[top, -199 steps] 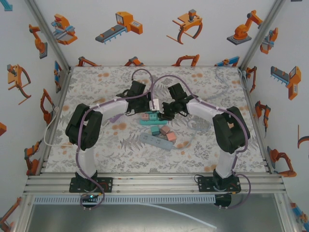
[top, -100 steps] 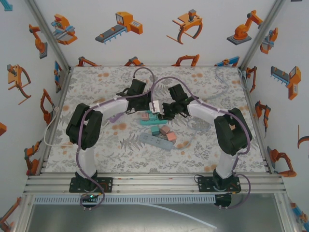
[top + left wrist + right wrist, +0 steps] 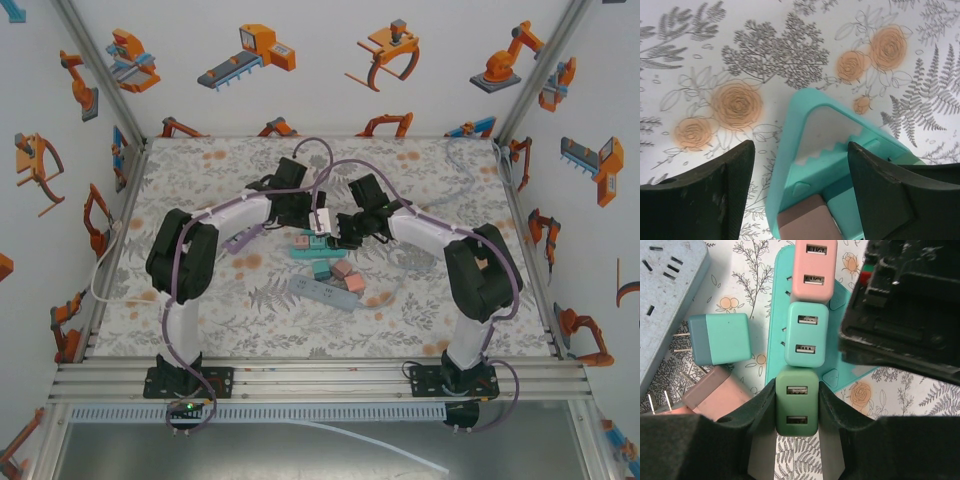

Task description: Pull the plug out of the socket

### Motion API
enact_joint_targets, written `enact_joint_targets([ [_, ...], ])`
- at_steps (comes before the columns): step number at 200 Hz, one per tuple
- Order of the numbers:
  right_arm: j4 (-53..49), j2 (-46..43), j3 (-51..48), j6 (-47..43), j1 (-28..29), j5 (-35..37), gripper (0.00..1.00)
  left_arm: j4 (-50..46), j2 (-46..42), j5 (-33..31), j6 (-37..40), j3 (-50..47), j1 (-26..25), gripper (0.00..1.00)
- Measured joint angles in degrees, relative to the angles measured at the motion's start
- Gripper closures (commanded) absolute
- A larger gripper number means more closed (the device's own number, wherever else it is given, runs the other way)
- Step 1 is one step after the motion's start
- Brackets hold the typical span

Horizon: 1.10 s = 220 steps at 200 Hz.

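The right gripper [image 3: 796, 390] is squeezing the green plug [image 3: 796, 412], one black padded finger on each side. The green plug sits in the teal socket strip [image 3: 774, 335], at the end of a row. Next to it in the row are a mint plug [image 3: 806, 335] and then a pink plug [image 3: 813, 267], all three touching. Each is a smooth plastic block with rounded corners and two little slots on top.

Two loose plugs lie just beside the strip: a teal cube plug [image 3: 722, 337] and a brownish-pink plug [image 3: 715, 395], both on their sides with thin metal prongs sticking out. Past them is a flat grey-blue power strip [image 3: 662, 300] with dark slots.

The left gripper [image 3: 799, 150] has its fingers spread wide, with the strip's rounded far end between them. I cannot tell if a finger touches the strip. Its black body hangs over the strip's other side, close to the pink plug.

Everything rests on a white tablecloth [image 3: 765, 50] printed with grey ferns and orange flowers.
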Motion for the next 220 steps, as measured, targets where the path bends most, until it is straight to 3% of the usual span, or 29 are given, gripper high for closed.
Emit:
enact_joint_targets([
  [106, 2.7, -5.2, -1.9, 2.1, 0.0, -0.9, 0.9, -2.7, 0.9, 0.0, -1.1, 1.7, -1.2, 0.39],
  [132, 8.2, -9.5, -6.2, 7.0, 0.6, -1.7, 0.89, -0.3, -0.9, 0.5, -1.9, -1.2, -1.0, 0.37],
  [153, 16.2, -14.6, -11.5, 17.7, 1.4, 0.5, 0.89, 0.6, -1.8, 1.2, -2.6, -2.1, -0.5, 0.32],
  [178, 25.4, -21.5, -17.9, 36.6, 0.9, 7.5, 0.9, -0.9, -2.3, 1.4, -2.8, -2.0, 0.0, 0.27],
  [220, 27.9, -27.5, -21.4, 67.1, 0.3, 18.6, 0.94, -7.1, -3.7, -0.4, -2.6, -1.5, 0.4, 0.19],
])
